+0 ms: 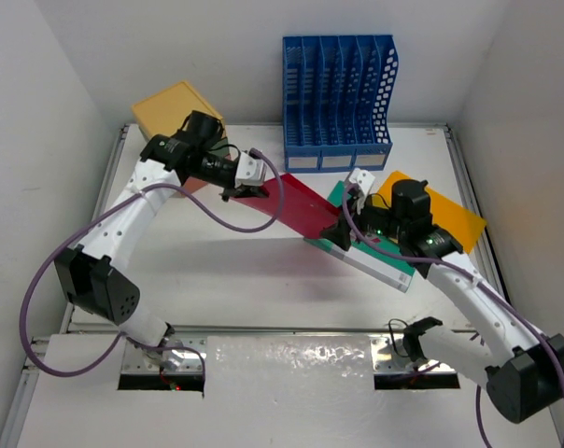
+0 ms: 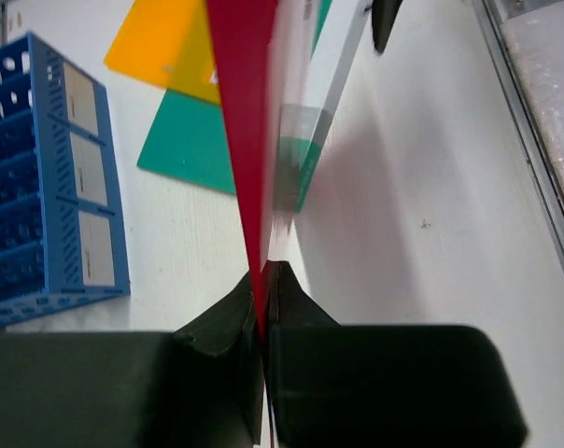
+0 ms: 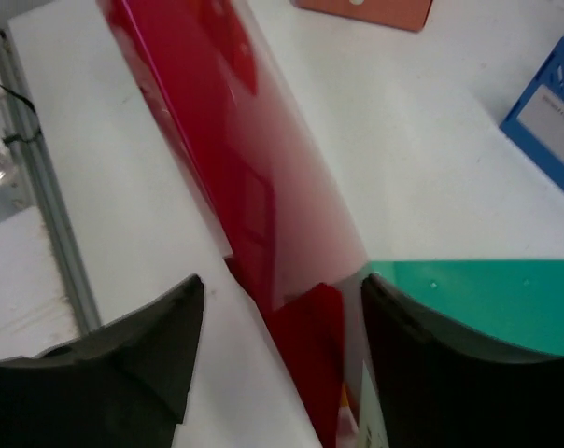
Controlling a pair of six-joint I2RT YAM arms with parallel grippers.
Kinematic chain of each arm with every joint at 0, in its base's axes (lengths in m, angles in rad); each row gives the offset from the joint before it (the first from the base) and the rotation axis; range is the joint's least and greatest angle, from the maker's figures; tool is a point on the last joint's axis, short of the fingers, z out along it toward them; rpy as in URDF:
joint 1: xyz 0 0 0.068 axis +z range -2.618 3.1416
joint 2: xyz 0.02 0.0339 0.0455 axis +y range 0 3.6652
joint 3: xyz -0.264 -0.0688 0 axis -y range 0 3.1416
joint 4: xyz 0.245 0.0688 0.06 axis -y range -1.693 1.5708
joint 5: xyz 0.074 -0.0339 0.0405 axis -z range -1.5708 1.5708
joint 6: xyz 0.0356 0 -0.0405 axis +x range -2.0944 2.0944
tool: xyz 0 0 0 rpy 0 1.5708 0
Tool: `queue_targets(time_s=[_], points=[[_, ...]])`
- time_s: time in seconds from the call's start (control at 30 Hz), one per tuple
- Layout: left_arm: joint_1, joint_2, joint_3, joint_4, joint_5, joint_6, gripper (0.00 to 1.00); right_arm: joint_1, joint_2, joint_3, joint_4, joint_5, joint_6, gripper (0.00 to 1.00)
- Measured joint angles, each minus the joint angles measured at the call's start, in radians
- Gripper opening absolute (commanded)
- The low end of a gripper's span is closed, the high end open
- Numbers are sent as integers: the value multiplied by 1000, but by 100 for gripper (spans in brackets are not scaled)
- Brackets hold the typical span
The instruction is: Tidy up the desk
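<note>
Readable text: none in any of the three views.
File rack cards: three pale paper cards (image 1: pixel 338 160) run along the bottom front of the blue file rack (image 1: pixel 338 89). From overhead, any print on them is too small to make out.
Left wrist view: the cards (image 2: pixel 88 168) appear as washed-out strips, and no lettering can be told.
Right wrist view: one card (image 3: pixel 553 117) carries a faint grey line of lettering, blurred beyond reading.
</note>
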Motion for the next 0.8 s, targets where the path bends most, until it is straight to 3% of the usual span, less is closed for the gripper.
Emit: queue_targets(time_s=[0.2, 0.4, 0.43, 0.53, 0.63, 0.67, 0.7, 0.73, 0.8], points=[[-34, -27, -3, -26, -2, 58, 0, 58, 129, 113, 76, 38, 6, 67], [-39, -27, -3, -42, -15, 79, 0, 134, 268, 224, 130, 92, -8, 39], [-39, -27, -3, -41, -18, 79, 0, 142, 281, 224, 137, 95, -8, 26], [-35, -27, -3, -25, -39, 77, 0, 156, 292, 189, 186, 82, -15, 0], [-32, -27, -3, -6, -54, 73, 0, 168, 283, 153, 240, 71, -21, 0], [-32, -27, -3, -3, -56, 61, 6, 168, 279, 143, 257, 75, -19, 0], [-33, -27, -3, 10, -60, 46, 18, 167, 274, 134, 267, 79, -16, 0], [-35, -27, -3, 31, -60, 31, 50, 166, 267, 128, 275, 87, -10, 0], [-37, -28, -3, 78, -58, -12, 80, 164, 254, 120, 282, 100, 10, 0]])
